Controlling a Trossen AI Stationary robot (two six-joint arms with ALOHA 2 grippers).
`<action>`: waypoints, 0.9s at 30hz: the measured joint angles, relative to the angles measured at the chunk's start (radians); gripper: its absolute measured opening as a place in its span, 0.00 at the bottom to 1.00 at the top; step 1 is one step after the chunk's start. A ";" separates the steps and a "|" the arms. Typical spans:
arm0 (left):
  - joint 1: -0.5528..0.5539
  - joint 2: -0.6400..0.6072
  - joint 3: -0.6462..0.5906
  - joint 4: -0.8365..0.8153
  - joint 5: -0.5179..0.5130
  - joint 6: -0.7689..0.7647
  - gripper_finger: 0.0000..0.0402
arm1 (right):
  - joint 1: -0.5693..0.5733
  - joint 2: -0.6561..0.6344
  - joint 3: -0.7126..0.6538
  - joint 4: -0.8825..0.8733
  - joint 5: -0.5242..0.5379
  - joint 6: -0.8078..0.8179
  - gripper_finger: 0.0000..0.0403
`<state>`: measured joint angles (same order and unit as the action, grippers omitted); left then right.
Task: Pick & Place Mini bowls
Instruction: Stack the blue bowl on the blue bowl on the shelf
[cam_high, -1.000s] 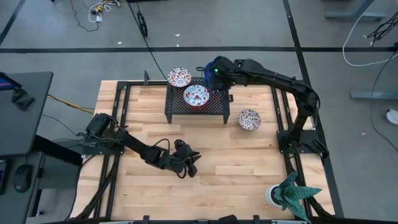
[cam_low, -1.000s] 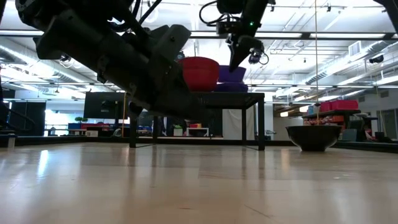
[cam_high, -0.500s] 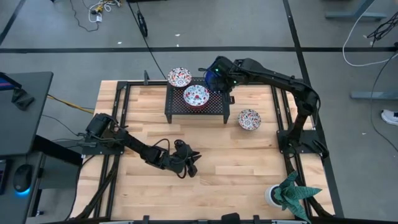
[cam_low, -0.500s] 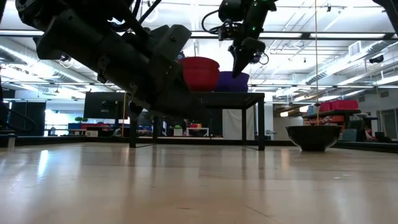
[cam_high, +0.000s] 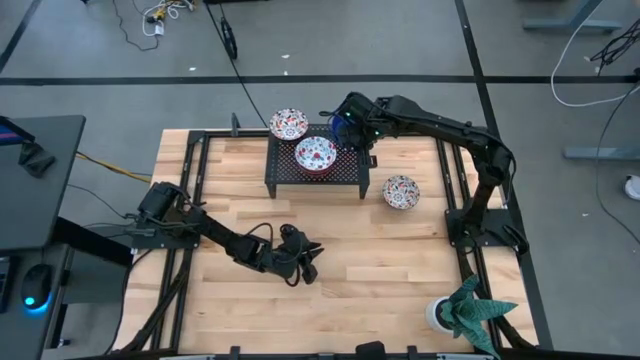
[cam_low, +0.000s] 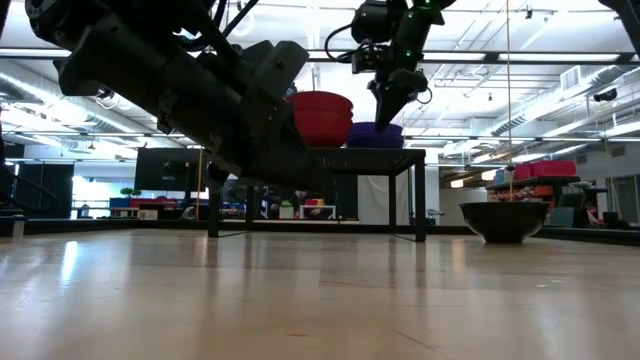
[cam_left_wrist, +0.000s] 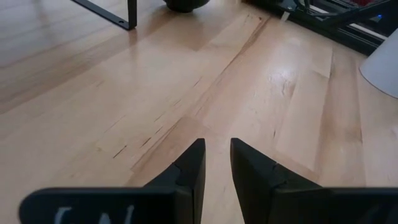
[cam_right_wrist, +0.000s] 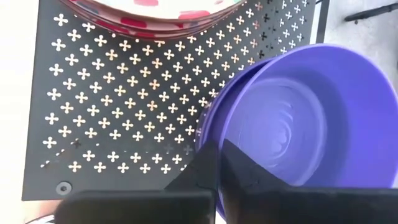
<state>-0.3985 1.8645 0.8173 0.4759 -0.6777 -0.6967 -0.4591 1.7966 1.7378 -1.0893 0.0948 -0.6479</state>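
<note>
My right gripper (cam_right_wrist: 219, 163) hangs over the far right corner of a black perforated rack (cam_high: 285, 178), shut on a blue mini bowl (cam_right_wrist: 311, 118). That bowl sits nested in a second blue bowl (cam_right_wrist: 208, 121) on the rack. A floral bowl (cam_high: 316, 155) stands on the rack's middle. Another floral bowl (cam_high: 289, 124) is at the rack's far left corner, and a third (cam_high: 401, 191) rests on the table to the rack's right. My left gripper (cam_high: 305, 266) waits low over the table's middle, open, with nothing between its fingers (cam_left_wrist: 193, 168). My right gripper pinches the upper blue bowl's rim (cam_right_wrist: 210, 142) on the side toward the floral bowl, one finger inside the bowl and one outside. The fingers (cam_low: 384, 112) come steeply from above. The bowl sits about level in the lower blue bowl on the rack.
A white pot with a green plant (cam_high: 462, 310) stands at the table's near right corner. Black frame rails (cam_high: 200, 160) run along the table's left and right sides. Bare wood lies between the rack and the near edge.
My right gripper has come down a little and drifted toward the rack's middle, still shut on the blue bowl. The bowl, which was raised and tilted above the lower blue bowl, has settled down into it.
</note>
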 joint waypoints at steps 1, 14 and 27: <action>0.000 0.000 0.000 0.000 0.000 0.000 0.19 | 0.000 0.000 0.000 0.000 0.000 0.000 0.01; 0.000 0.000 0.000 0.000 0.000 0.000 0.19 | 0.000 0.000 0.000 -0.002 -0.002 0.000 0.01; 0.000 0.000 0.000 0.000 0.000 0.000 0.19 | 0.000 0.000 -0.001 -0.005 -0.001 0.020 0.07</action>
<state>-0.3985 1.8645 0.8173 0.4759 -0.6777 -0.6968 -0.4591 1.7966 1.7370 -1.0938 0.0937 -0.6281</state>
